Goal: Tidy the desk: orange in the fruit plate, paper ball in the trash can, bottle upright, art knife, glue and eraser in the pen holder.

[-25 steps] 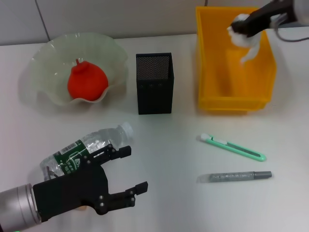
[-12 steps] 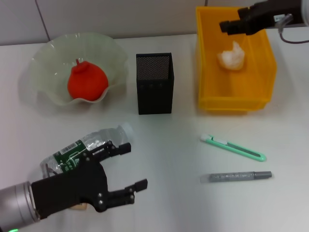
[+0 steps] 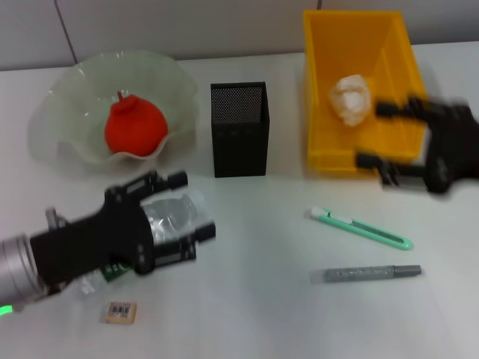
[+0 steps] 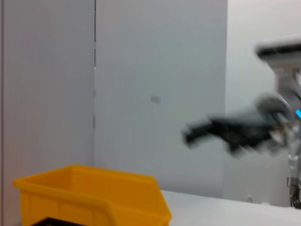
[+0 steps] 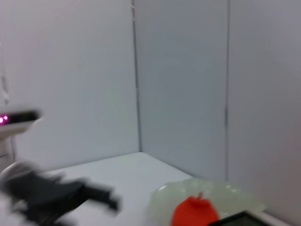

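The orange sits in the pale-green fruit plate at the far left; the right wrist view shows the orange too. The paper ball lies inside the yellow trash can. My right gripper hangs open and empty over the can's near right corner. The bottle lies on its side, and my open left gripper hovers above it. The green art knife and the grey glue stick lie at the right. The eraser lies near the front edge. The black mesh pen holder stands in the middle.
The left wrist view shows the trash can with the right gripper beyond it. In the right wrist view the left gripper is far off beside the fruit plate. A wall runs behind the desk.
My right gripper let go of the paper ball and has come forward from over the can's back to its near right corner. My left gripper moved back over the bottle, uncovering the eraser.
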`<state>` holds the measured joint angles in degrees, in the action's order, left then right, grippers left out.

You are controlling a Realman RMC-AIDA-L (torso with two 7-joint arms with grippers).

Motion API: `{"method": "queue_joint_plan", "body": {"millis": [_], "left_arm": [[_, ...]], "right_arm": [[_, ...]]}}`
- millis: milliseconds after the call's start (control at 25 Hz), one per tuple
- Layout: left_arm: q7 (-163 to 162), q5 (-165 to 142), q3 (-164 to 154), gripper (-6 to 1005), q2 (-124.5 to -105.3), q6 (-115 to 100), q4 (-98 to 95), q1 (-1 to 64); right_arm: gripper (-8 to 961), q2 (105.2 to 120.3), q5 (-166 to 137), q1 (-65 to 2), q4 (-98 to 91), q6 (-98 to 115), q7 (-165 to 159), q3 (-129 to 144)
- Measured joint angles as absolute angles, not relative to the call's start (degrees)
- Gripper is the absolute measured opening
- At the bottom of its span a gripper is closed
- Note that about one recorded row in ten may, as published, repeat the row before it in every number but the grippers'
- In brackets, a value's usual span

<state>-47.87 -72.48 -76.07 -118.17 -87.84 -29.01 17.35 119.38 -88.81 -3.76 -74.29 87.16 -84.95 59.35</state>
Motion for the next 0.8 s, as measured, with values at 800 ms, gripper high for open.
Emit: {"method": "queue_joint_plan", "body": {"millis": [800], "left_arm": [[-105.79,-107.55,-86.5,810,-118.66,-71.36,-72.62,20.14]], "right_arm": [[801,117.47,-97.73,-8.24,-35.86,101.64,-51.12,45.71]]}}
